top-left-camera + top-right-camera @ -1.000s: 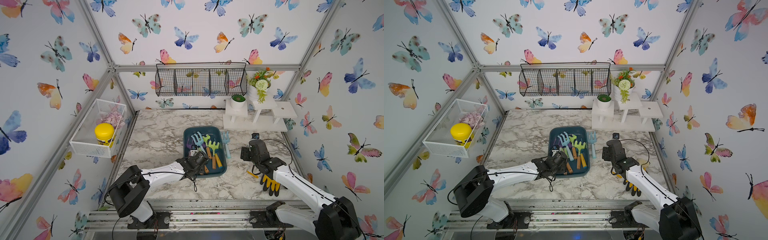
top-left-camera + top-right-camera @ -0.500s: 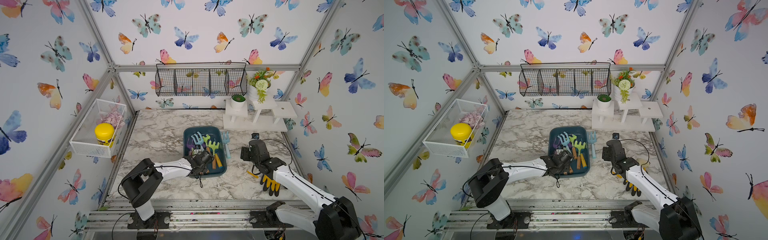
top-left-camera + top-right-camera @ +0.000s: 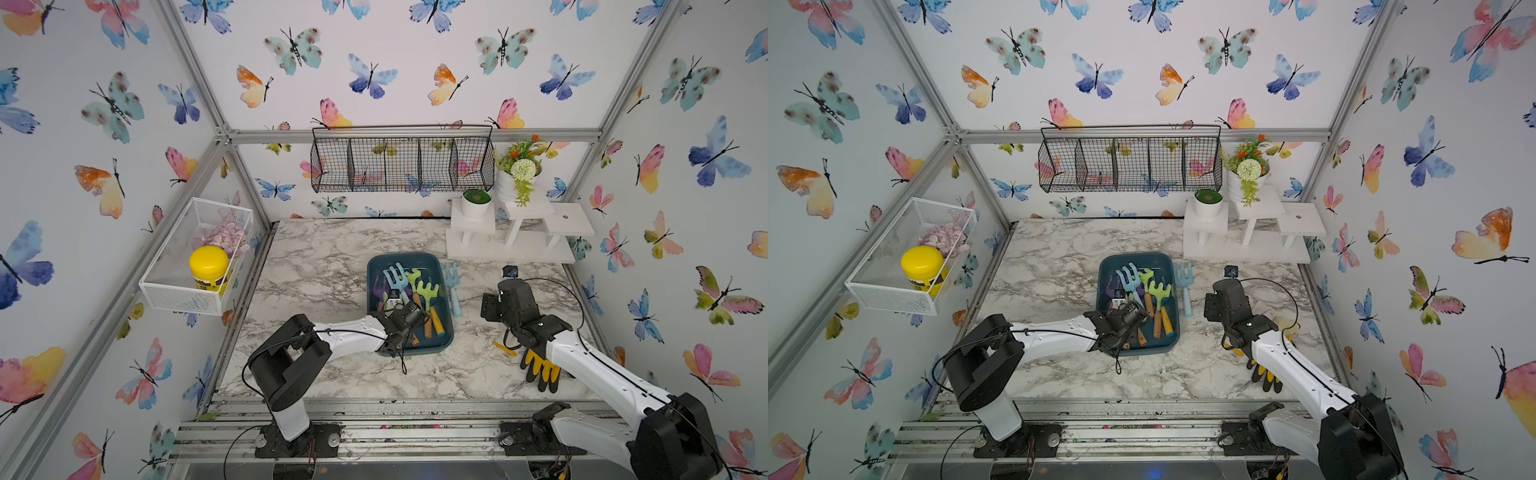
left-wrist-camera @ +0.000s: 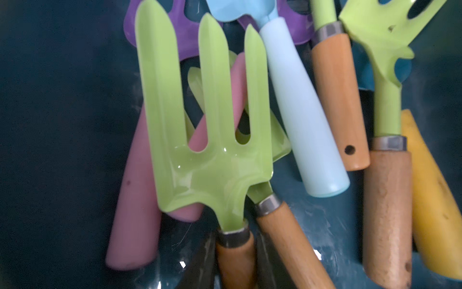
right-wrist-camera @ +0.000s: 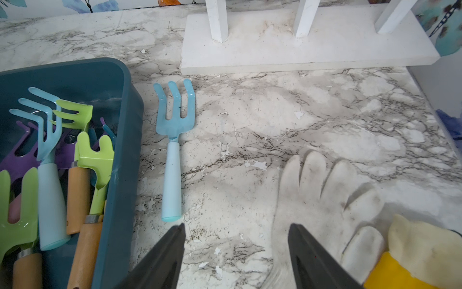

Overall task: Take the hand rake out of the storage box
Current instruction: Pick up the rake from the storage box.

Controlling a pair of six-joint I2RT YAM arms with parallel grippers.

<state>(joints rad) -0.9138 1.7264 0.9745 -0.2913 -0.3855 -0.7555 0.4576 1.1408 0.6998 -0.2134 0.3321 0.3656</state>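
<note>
The storage box (image 3: 399, 257) (image 3: 1133, 257) (image 5: 75, 67) is a shallow teal tray mid-table, holding several garden tools. My left gripper (image 3: 409, 316) (image 3: 1124, 316) reaches into its near end. In the left wrist view a green three-tined hand rake (image 4: 207, 150) lies on top of pink handles. Dark fingers (image 4: 200, 262) stand tight against both sides of its wooden handle (image 4: 235, 257). In both top views the gripper covers that rake. My right gripper (image 5: 237, 225) (image 3: 494, 305) is open over the table right of the box, nothing between its fingers.
A blue hand fork (image 3: 452, 286) (image 5: 173, 140) lies on the marble just right of the box. A white glove (image 5: 325, 195) and a yellow-black glove (image 3: 540, 370) lie under the right arm. A white plant stand (image 3: 511, 245) is at the back right.
The left gripper has pushed deeper into the box, and its fingers have closed in on the green rake's wooden handle. The right arm has stayed put.
</note>
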